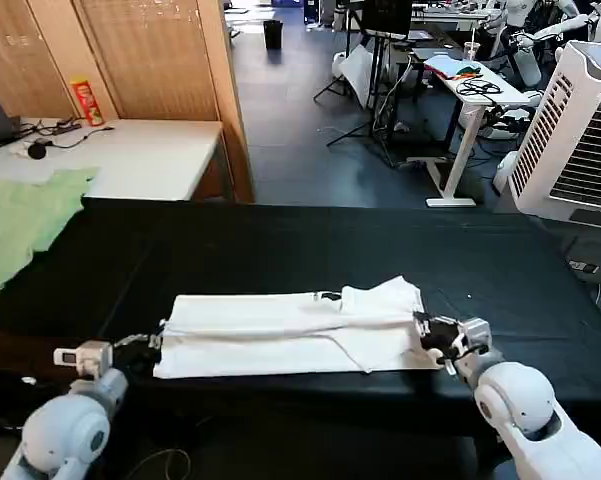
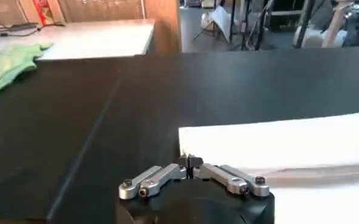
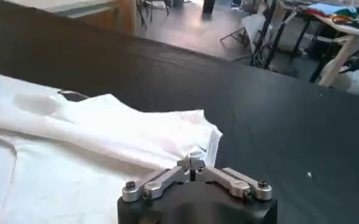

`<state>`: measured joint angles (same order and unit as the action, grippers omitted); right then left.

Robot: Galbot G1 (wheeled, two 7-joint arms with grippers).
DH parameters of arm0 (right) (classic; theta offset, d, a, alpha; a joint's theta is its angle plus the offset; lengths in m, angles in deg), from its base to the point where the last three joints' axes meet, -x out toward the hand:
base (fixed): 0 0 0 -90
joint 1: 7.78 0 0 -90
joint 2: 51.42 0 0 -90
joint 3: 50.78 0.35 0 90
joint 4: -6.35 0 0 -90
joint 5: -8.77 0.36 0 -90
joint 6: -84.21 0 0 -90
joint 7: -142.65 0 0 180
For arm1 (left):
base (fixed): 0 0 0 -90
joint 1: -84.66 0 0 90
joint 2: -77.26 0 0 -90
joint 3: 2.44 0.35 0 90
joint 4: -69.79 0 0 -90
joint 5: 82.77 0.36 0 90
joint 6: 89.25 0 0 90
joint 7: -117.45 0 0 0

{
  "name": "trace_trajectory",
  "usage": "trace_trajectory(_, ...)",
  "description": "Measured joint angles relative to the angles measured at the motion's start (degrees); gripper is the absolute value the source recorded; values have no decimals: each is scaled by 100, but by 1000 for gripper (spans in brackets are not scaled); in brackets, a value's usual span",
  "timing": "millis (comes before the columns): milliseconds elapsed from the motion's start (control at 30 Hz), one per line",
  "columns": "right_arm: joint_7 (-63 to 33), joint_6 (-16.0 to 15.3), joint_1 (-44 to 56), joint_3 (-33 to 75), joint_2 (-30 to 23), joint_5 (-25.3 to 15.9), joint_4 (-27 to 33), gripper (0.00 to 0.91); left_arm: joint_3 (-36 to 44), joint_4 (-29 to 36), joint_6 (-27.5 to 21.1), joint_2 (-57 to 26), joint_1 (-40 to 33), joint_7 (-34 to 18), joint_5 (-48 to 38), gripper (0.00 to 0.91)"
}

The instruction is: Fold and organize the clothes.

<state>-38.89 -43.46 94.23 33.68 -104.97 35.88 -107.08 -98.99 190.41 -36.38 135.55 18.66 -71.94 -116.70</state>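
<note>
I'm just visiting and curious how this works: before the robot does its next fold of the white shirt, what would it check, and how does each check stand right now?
1. T-shirt lies as a long folded strip on the black table: ok.
2. Left pincer sits at the strip's left end, fingers together at the cloth edge: ok.
3. Right pincer sits at the strip's right end, fingers together at the cloth: ok.
4. Each pincer truly has fabric pinched: cannot tell.
5. Strip lies smooth: not ok, the right end is bunched and wrinkled.
6. Pale green garment lies apart from the shirt, at the table's far left: ok.
</note>
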Motion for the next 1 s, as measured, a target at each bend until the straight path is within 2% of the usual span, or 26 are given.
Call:
trace_trajectory(33, -14, -35, 19, 17, -2, 2, -22, 137, -2, 29, -24, 9, 22, 0, 1, 878)
trace_trajectory(67, -22, -50, 41, 37, -1, 5, -47, 410, -4, 56, -59, 15, 48, 1, 1, 878)
trace_trajectory(100, -35, -72, 60, 58, 4, 13, -71, 878, -6, 96, -109, 26, 77, -13, 18, 878)
trace_trajectory(367, -59, -106, 184, 478, 74, 406, -379, 878, -126, 350, -304, 56, 281, -53, 94, 878)
trace_trajectory(433, -189, 10, 123, 556, 53, 575, -383, 878, -192, 431, -319, 55, 313, -43, 51, 878)
trace_trajectory(533, -393, 223, -78, 542, -55, 620, -276, 878, -251, 461, -310, 55, 254, -61, -65, 878)
trace_trajectory(600, -476, 331, -293, 464, -172, 543, -102, 878, -228, 407, -218, 71, 142, -166, -156, 878)
trace_trajectory(800, -490, 402, -1060, 59, -582, 279, 750, 878, 5, -126, 41, 213, -613, -270, -533, 878)
trace_trajectory(1000, -472, 373, -1508, -171, -830, 307, 1386, 878, 272, -856, 58, 446, -1346, -232, -767, 878)
